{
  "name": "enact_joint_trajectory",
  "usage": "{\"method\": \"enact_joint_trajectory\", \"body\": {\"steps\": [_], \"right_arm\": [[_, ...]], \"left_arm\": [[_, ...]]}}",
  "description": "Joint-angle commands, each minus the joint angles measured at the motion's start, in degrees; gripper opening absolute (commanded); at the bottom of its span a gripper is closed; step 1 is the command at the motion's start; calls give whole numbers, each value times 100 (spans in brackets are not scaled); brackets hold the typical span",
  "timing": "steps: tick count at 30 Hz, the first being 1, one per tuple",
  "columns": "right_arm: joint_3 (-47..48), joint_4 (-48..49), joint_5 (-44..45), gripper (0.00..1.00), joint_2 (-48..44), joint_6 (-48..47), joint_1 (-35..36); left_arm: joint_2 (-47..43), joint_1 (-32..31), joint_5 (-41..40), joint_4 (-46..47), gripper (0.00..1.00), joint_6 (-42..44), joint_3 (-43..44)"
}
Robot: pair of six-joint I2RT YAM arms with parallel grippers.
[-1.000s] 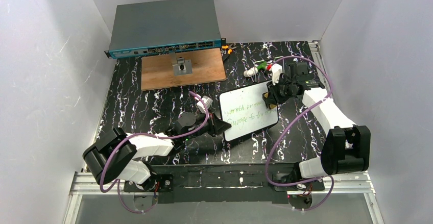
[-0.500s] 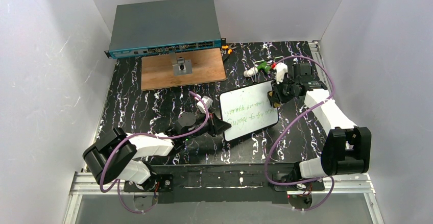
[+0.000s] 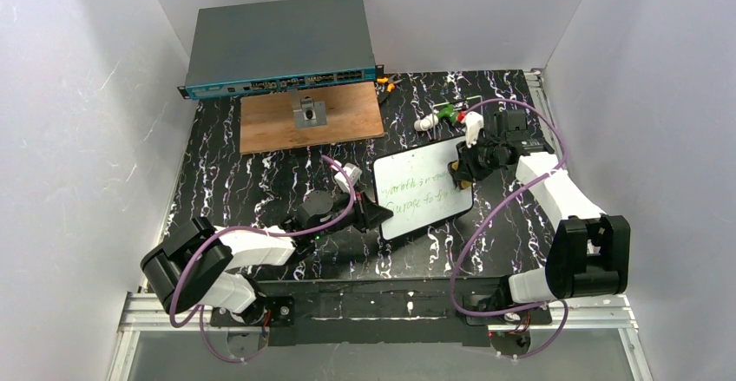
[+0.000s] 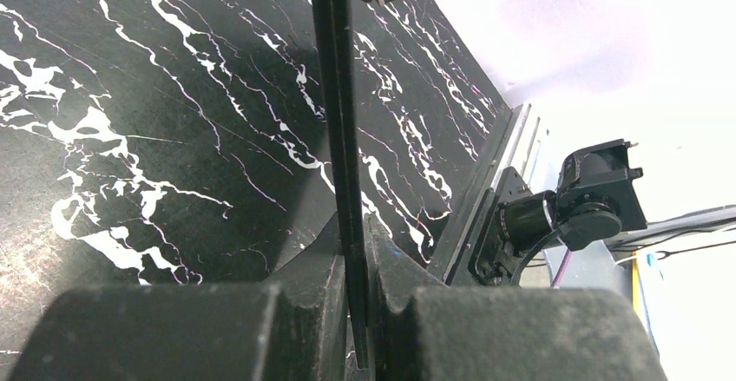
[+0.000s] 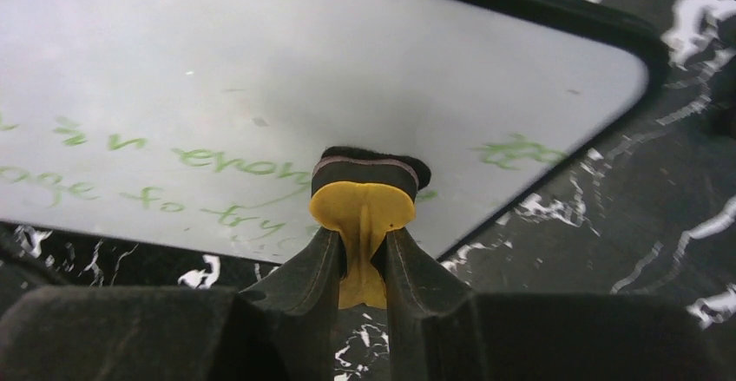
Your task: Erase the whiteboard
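Green handwriting [image 5: 234, 162] runs in two lines across the whiteboard [image 5: 260, 51], and in the line nearer its edge the small words "to try" can be read, while the rest can be read only in part.

Table [image 3: 252, 181], black with white veining. On it we count: grey network switch [image 3: 278, 42], far left; brown wooden board [image 3: 347, 121], just nearer than the switch; whiteboard [image 3: 417, 192], right of centre; small markers [image 3: 438, 116], far right; orange-handled item [image 3: 384, 82], beside the switch.
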Motion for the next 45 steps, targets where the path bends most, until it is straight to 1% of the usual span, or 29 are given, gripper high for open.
{"method": "enact_joint_trajectory", "body": {"steps": [1, 4, 7, 12, 15, 17, 20, 21, 24, 25, 26, 29, 30, 32, 38, 42, 45], "right_arm": [[-131, 918, 1151, 1, -28, 624, -160], [-178, 987, 1189, 1, -77, 663, -208], [-134, 837, 1073, 1, -33, 587, -215], [-63, 350, -254, 1, -21, 172, -155], [-84, 344, -625, 1, -164, 143, -56], [-118, 606, -230, 1, -251, 411, -59], [-197, 1238, 1080, 1, -205, 1067, -124], [-152, 1341, 1632, 1, -39, 1257, -236], [-65, 1307, 2051, 1, 222, 1246, -316], [-65, 1286, 2039, 1, 242, 1205, -329], [-28, 1152, 1723, 1, 264, 1072, -325], [35, 663, -59, 1, 110, 672, -262], [24, 774, -189, 1, 3, 782, -256], [60, 1121, 194, 1, -2, 1204, -254], [194, 1529, 1350, 1, 316, 1799, -309], [241, 1545, 1614, 1, 500, 1937, -454], [241, 1520, 1559, 1, 499, 1935, -508]], "left_arm": [[-95, -89, 586, 300, 0, 358, -1], [-115, -85, 592, 271, 0, 381, 4], [-130, -85, 604, 278, 0, 369, 1], [-159, -91, 605, 256, 0, 386, 16], [-126, -92, 629, 242, 0, 392, 36], [-114, -87, 640, 243, 0, 386, 46], [-124, -89, 638, 232, 0, 388, 55], [-111, -86, 643, 222, 0, 390, 70], [-80, -87, 654, 276, 0, 374, 60], [-75, -93, 649, 298, 0, 369, 46], [-69, -87, 654, 313, 0, 361, 46], [-80, -88, 654, 326, 0, 360, 29], [-67, -87, 658, 342, 0, 353, 26], [-28, -85, 667, 379, 0, 326, 33], [-52, -91, 661, 310, 0, 334, 42], [-34, -85, 660, 313, 0, 342, 46], [5, -93, 682, 347, 0, 328, 61]]}}
